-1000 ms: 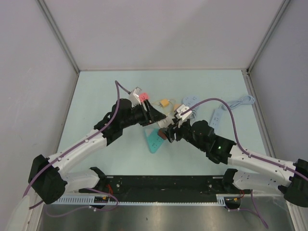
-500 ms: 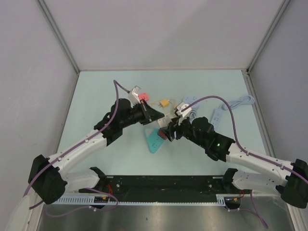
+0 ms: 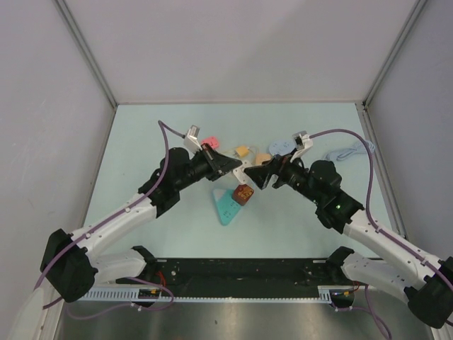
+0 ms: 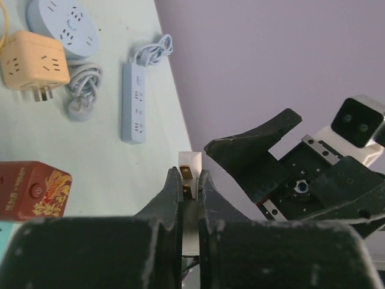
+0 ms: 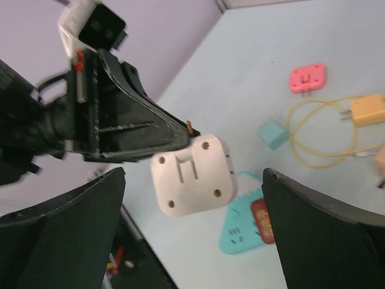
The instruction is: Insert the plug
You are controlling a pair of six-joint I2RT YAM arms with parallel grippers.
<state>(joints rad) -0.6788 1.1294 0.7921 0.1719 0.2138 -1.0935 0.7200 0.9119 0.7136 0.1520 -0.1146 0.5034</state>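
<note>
Between the left end effector (image 3: 238, 167) and right end effector (image 3: 259, 174) is the plug (image 4: 189, 178); nearer, a cube adapter (image 3: 243, 193) lies on a triangular strip (image 3: 225, 207). Behind lies a round socket (image 3: 282, 146).

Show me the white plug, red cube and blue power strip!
white plug (image 5: 192, 174): right wrist view, flat face.
red cube (image 4: 33, 191): left wrist view, printed face.
blue power strip (image 4: 133, 103): left wrist view, its middle.

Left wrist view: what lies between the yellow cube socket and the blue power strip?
A coiled grey cable with its plug, seen in the left wrist view.
</note>
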